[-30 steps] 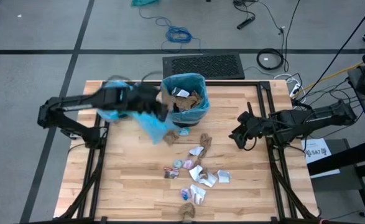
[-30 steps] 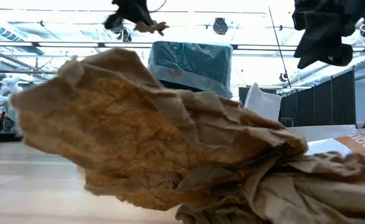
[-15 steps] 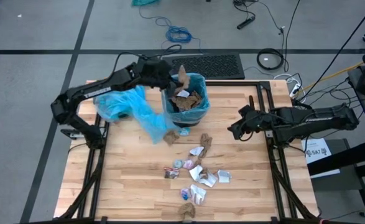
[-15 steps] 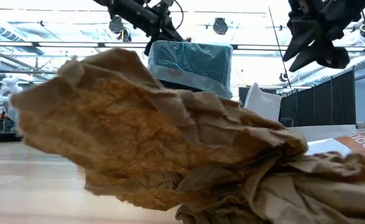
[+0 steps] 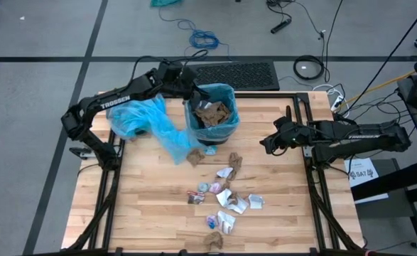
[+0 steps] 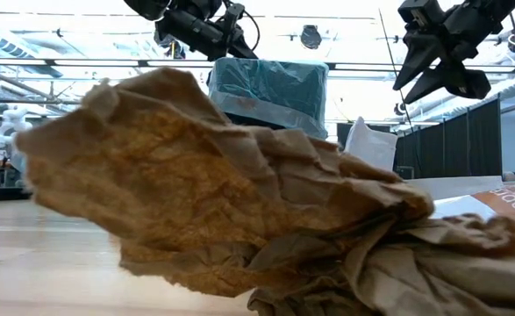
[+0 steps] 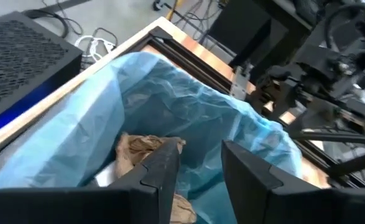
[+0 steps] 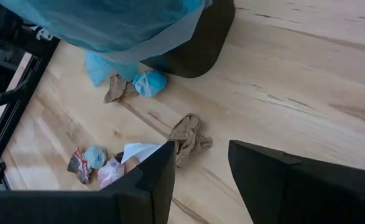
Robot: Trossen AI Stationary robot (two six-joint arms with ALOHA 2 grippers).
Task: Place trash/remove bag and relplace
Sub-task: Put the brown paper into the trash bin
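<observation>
Your left gripper has swung over the bin rim since a second ago and let its brown wad drop inside; its jaws stand apart, empty. Crumpled white, brown, blue and pink trash litters the table. Your right gripper hovers open beside the bin.

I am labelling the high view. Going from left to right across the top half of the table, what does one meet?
Spare blue bag → left gripper → lined bin holding trash → right gripper.
</observation>
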